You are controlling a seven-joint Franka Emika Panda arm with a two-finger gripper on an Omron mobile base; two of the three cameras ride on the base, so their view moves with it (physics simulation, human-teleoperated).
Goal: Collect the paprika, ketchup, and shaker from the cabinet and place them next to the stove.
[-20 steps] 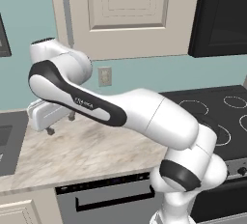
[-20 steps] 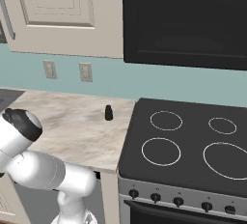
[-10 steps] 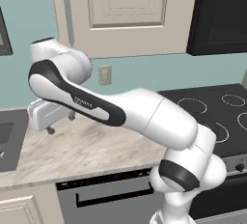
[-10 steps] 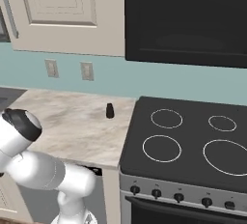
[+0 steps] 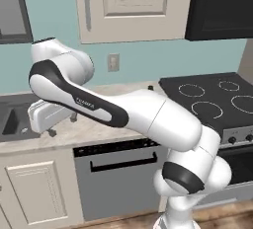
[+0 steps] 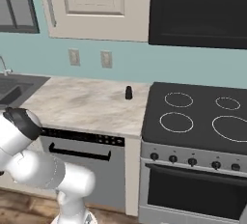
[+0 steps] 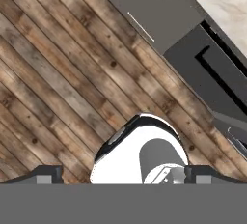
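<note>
Standing wide apart with nothing between them, the jaws are pointing down at the wooden floor, while the shaker is sitting on the marble worktop just beside the stove, under the closed cabinet

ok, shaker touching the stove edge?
Apart. Right base view shows the shaker standing on the counter, a strip of marble between it and the stove.

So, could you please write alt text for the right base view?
A tiny stubby black shaker stands alone on the marbled beige counter, beside the flat black glass stove. Above, the beige panelled cabinet is closed; the white robot arm bends low at left.
</note>
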